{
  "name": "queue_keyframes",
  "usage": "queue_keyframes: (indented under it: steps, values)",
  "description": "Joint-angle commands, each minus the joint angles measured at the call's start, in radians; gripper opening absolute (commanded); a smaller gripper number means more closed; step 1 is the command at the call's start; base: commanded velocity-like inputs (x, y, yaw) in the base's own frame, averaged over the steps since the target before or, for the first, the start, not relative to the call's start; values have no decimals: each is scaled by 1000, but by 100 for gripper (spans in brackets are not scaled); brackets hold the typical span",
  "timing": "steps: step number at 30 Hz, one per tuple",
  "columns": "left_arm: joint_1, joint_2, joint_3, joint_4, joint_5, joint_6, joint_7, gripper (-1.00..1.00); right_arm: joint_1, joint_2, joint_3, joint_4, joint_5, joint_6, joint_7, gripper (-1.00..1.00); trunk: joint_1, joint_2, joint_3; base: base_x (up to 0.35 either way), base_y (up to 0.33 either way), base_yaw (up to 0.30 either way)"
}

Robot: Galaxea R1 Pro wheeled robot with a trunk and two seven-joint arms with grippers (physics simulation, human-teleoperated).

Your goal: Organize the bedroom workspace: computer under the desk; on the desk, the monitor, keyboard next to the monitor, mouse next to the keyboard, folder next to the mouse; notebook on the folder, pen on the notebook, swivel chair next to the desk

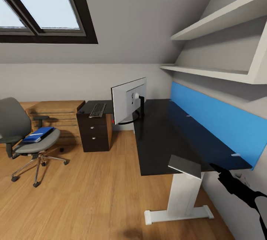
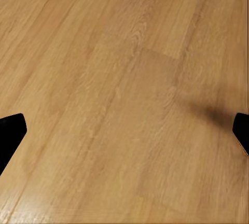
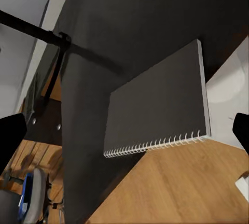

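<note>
While the robot stands facing the corner of a bedroom, the head view runs from chair to wall. At about 9 o'clock sits the swivel chair (image 1: 22,136), well apart from the tabletop (image 1: 167,140), with the blue folder (image 1: 38,134) lying flat on its grey seat. Moving right, the keyboard (image 1: 97,109) rests on a low dark drawer cabinet (image 1: 94,132), not on the tabletop. Next comes the monitor (image 1: 129,100), upright on the far end of the black tabletop, its pale back turned this way. At about 5 o'clock a grey spiral notebook (image 1: 185,166) lies at the tabletop's near edge, one corner overhanging. The right claw (image 1: 221,172) hovers just beside it at 4 o'clock; its wrist view shows the notebook (image 3: 161,107) between two fingertips spread wide, so it is released and holds nothing. The left claw (image 2: 124,130) points at bare wooden floor (image 2: 124,53), likewise released.

Judging by this, the notebook seems to be the step in hand, though the folder is not yet on the tabletop. The next move calls for lowering the right claw over the overhanging edge and pinching it without pushing the notebook off.
</note>
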State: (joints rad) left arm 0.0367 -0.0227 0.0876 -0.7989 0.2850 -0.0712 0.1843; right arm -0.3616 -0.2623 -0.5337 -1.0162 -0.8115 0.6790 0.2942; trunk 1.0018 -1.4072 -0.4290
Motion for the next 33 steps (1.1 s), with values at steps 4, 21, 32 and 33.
queue_keyframes:
  steps: [4,21,32,33]
  values:
    - [0,-34,-31,-203,15,267,-19,100,-1,0,-6,15,-1,5,8,100,15,-29,-14,0,0,0]
    - [2,-109,-102,-640,90,702,-11,100,-1,5,-6,31,-3,-4,2,100,81,-148,-67,0,0,0]
    - [2,-107,-121,-598,89,699,-15,100,-1,5,-5,54,-3,-6,4,100,123,-225,-101,0,0,0]
    - [2,-107,-121,-598,89,699,-15,100,-1,5,-5,54,-3,-6,4,100,127,-232,-104,0,0,0]
